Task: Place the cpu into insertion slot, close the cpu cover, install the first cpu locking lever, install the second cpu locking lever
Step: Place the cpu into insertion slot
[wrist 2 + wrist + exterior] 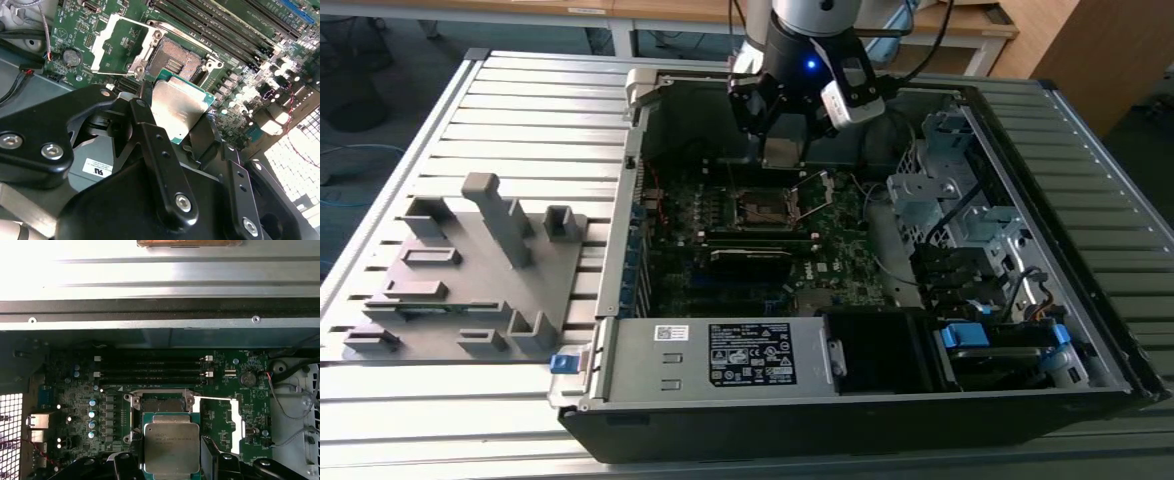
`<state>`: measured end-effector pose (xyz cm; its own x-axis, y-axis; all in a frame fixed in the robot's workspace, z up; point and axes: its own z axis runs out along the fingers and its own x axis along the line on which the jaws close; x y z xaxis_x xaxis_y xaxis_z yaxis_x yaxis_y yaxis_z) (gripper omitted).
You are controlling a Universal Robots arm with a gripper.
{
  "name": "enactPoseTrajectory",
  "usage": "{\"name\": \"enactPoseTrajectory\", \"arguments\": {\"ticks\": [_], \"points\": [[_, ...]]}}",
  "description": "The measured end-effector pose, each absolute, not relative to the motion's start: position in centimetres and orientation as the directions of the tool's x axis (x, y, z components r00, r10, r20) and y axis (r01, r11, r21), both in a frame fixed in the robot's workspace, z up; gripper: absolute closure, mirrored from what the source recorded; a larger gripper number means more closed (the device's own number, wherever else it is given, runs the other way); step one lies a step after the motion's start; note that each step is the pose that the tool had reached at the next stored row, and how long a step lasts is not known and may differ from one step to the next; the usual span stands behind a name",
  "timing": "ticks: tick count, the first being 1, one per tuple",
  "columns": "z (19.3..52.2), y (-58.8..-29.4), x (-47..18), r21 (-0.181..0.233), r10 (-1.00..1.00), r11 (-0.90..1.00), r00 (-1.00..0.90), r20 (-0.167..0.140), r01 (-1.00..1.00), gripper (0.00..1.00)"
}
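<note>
In the exterior view the gripper point(783, 158) hangs above the slot point(765, 208), and the cpu point(781, 150) is between its jaws.

In the second wrist view the jaws grip 2 opposite edges of the cpu point(177, 112), just beside the uncovered slot point(175, 59). The cover point(120, 45) stands flipped open beyond the slot.

In the first wrist view the cpu point(171, 447) partly overlaps the slot point(161, 405), and the cover point(220, 420) lies open beside the slot.

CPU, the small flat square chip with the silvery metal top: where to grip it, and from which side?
Pinch two opposite side edges, coming from the metal-top side. The silvery-topped square chip is thin with a broad flat face, so only its edges offer purchase. The black gripper holds it that way now, near the open silver-rimmed square socket.
</note>
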<state>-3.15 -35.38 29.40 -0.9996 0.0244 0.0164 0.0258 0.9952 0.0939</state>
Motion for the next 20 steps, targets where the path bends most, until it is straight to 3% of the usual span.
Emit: {"name": "enactPoseTrajectory", "arguments": {"ticks": [20], "points": [[28.95,-35.38,-3.15,0.094,0.024,0.995,-1.000,0.016,0.026,0.46]]}}
